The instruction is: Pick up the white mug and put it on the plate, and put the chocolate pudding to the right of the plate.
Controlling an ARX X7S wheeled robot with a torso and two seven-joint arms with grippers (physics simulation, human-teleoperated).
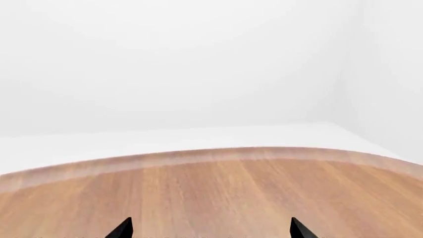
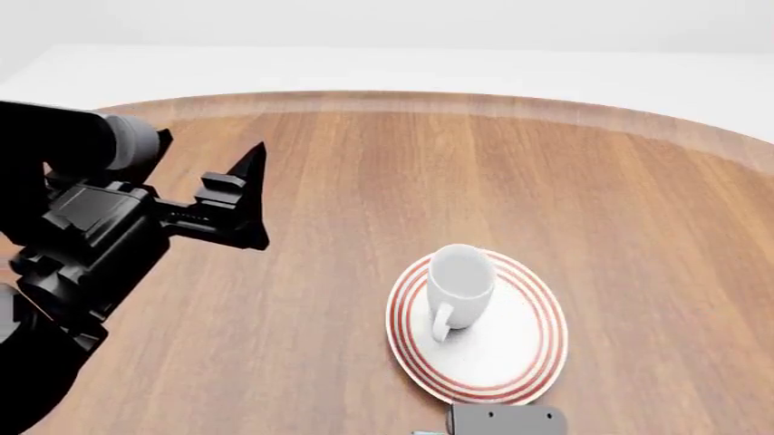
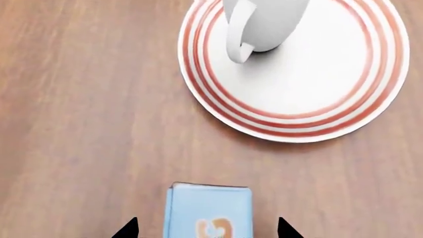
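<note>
The white mug [image 2: 459, 281] stands upright on the red-ringed plate [image 2: 514, 358], its handle toward me. The right wrist view shows the mug [image 3: 264, 20] on the plate [image 3: 317, 84], and the light blue chocolate pudding [image 3: 208, 208] lying on the wood on the near side of the plate. My right gripper [image 3: 206, 229] is open, one fingertip on each side of the carton with a gap at both sides. In the head view the pudding is hidden and only the right arm's grey wrist part shows at the bottom edge. My left gripper [image 2: 252, 195] hovers open at the table's left, empty.
The round wooden table [image 2: 362, 181] ends in a pale curved edge [image 1: 218, 154] at the back, with white floor and walls beyond. Bare wood lies right of the plate [image 2: 653, 299].
</note>
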